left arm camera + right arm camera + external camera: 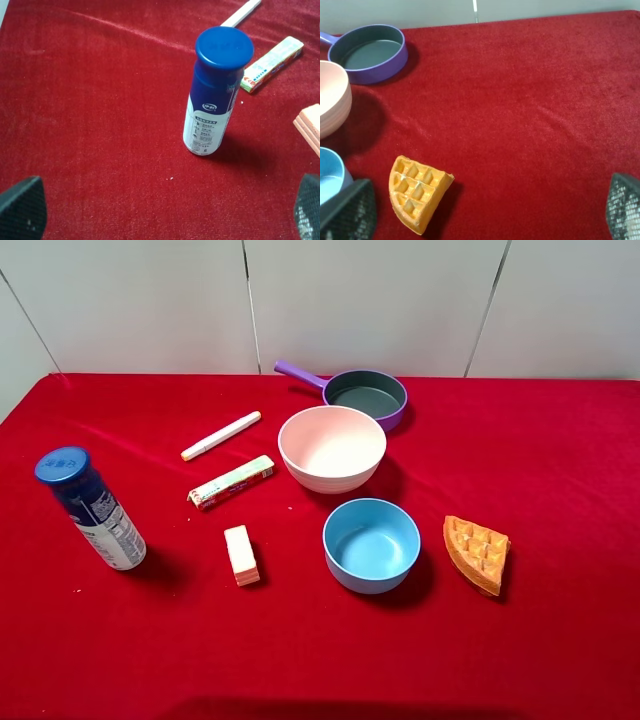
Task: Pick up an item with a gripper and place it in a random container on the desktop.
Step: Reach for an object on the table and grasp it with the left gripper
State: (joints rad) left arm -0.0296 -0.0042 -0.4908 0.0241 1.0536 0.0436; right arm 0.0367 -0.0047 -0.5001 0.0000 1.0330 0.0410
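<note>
The bottle (92, 508) stands upright on its base at the left side of the red-clothed desktop (520, 470). Its long axis is vertical and its round dark-blue cap (224, 47) points straight up. The lean it shows in the high view comes only from the camera angle. Its white-and-blue label faces the left wrist camera, and nothing touches it.

The left gripper (165, 215) hangs near the bottle, on the side facing that label. Its fingers (22, 210) are spread wide, with only bare cloth between them, clear of the bottle. Right of the bottle, well apart from it, lie a white marker pen (220, 435), a green-and-white wrapped stick (232, 482) and a small pink-and-cream block (241, 555).

Further right, at the table's middle, sits the pale pink bowl (330, 476), which is empty. A purple-handled pan (392, 418) stands just behind it and a smaller light-blue bowl (365, 582) just in front. A waffle wedge (477, 553) lies to the right of the blue bowl.

The right gripper (485, 210) is over the cloth beside the waffle wedge. Its fingers (347, 210) are set wide apart and hold nothing. Neither gripper appears in the high view.
</note>
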